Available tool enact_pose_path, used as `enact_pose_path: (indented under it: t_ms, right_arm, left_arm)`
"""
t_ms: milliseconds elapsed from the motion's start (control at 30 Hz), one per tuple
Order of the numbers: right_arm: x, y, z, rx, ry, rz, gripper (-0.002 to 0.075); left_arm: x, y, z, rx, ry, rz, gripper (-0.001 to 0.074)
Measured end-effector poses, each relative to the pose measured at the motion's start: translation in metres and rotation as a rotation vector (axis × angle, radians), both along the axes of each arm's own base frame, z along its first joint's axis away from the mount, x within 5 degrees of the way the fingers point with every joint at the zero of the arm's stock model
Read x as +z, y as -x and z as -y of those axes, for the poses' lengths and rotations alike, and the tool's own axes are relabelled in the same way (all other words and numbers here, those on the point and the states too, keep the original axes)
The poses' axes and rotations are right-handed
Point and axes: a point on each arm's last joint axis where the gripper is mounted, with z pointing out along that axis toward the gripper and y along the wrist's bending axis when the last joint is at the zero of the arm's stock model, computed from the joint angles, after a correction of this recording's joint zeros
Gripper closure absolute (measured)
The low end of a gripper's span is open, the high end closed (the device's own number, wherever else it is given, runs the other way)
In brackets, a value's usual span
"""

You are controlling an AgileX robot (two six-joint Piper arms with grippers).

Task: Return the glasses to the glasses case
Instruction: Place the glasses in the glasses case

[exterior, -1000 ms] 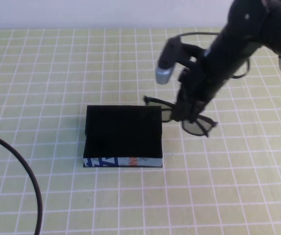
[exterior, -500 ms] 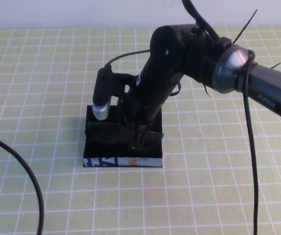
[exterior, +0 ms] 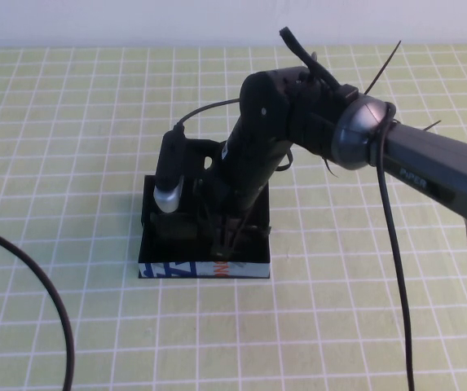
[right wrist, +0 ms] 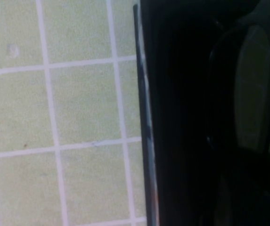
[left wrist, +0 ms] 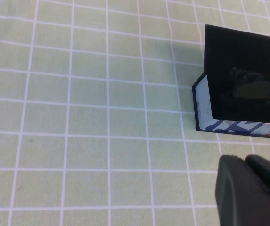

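Observation:
The glasses case (exterior: 168, 269) is a black open box with a blue, white and orange printed front, at the middle of the table. My right gripper (exterior: 223, 238) reaches down into it, shut on the glasses, which the arm mostly hides in the high view. In the left wrist view the glasses (left wrist: 252, 88) lie inside the case (left wrist: 200, 101) as a dark lens. The right wrist view shows one lens of the glasses (right wrist: 252, 89) just inside the case's wall (right wrist: 144, 117). My left gripper (left wrist: 244, 159) hangs shut and empty over the mat, on the near left of the case.
A green mat with a white grid (exterior: 339, 309) covers the table. A black cable (exterior: 50, 293) curves across the near left corner. The right arm's grey joint (exterior: 359, 130) and its cable stand above and to the right of the case.
My right arm has carried the glasses left from beside the case to over it, then lowered them inside. The left gripper has not moved.

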Motion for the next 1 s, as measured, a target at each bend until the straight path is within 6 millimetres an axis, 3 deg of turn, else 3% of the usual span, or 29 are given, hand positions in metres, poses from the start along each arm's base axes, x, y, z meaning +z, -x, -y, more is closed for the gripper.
enact_pose_path:
  t_ms: [533,833,1000]
  right_arm:
    - [0.011,0.001,0.000,-0.002,-0.023,0.029,0.0577]
    - [0.035,-0.004,0.006,-0.075,-0.079,0.045,0.0572]
    - [0.038,0.003,0.004,-0.075,-0.111,-0.045,0.0605]
  left_arm:
    - [-0.001,0.001,0.000,-0.001,-0.002,-0.010,0.0738]
    - [-0.001,0.001,0.000,-0.001,-0.002,-0.010,0.0738]
    - [-0.001,0.001,0.000,-0.001,-0.002,-0.010,0.0738]
